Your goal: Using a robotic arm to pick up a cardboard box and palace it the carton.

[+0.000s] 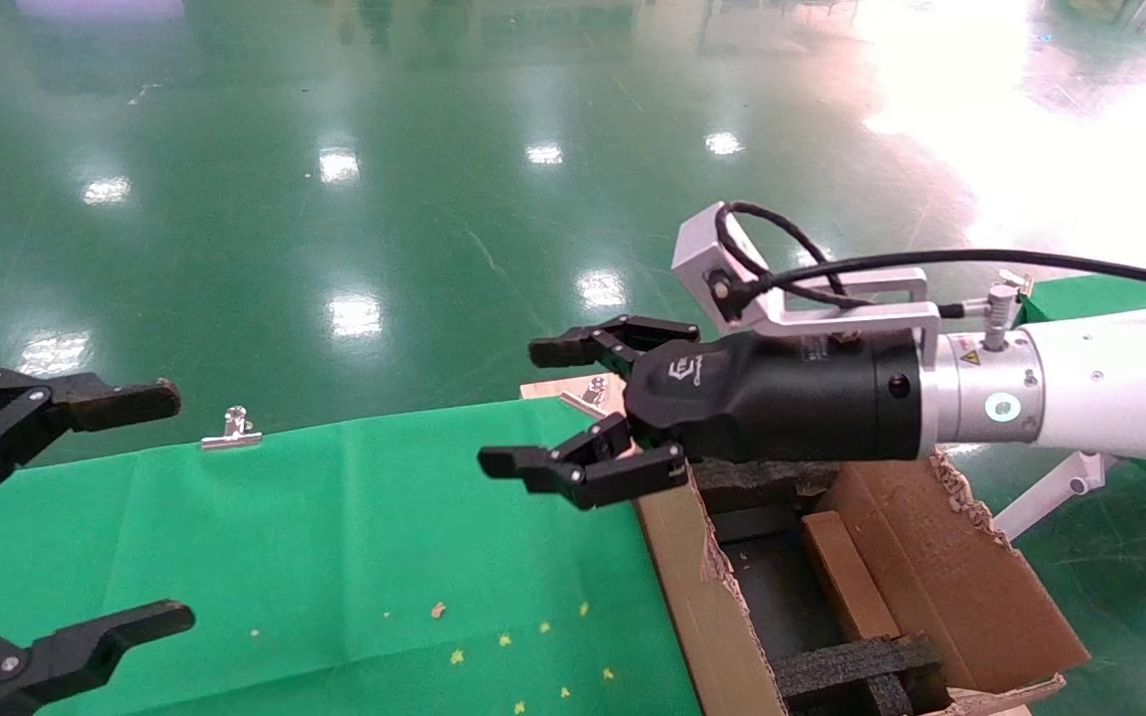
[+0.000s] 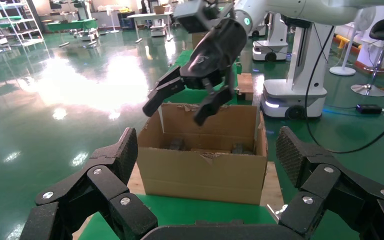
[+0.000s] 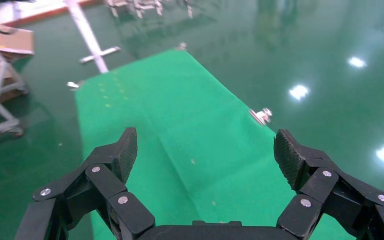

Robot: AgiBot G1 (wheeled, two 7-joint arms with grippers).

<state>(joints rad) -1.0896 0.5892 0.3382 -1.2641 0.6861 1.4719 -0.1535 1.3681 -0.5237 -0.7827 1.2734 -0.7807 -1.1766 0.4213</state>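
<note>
Reaching out level above the carton [image 1: 941,577], the robotic arm [image 1: 1110,383] shows little writing: a small white logo mark on the black body of its hand, too small to read, and a yellow warning triangle on the silver collar just behind it, beside the glowing teal ring. The right hand [image 1: 558,413] hangs past the carton's near flap, over the edge of the green-covered counter [image 1: 334,557], its two black fingers spread wide apart and holding nothing. A grey camera block sits on top of the wrist with a looped black cable running back along the white arm.

The cardboard box [image 1: 847,577] lies inside the carton, a slim brown block leaning along the inner wall on the side away from the counter; no tape or mark on it can be made out. The carton itself is brown corrugated board with ragged, torn flap edges, and black foam padding blocks [image 1: 852,666] sit at both ends of its floor. In the left wrist view the carton [image 2: 200,170] stands at the end of the counter with the right hand [image 2: 185,102] above its rim.

The left hand [image 1: 86,517] is held over the counter well apart from the carton, fingers also wide open and empty. A metal clip [image 1: 232,430] grips the counter's far edge, between the left hand and the carton
</note>
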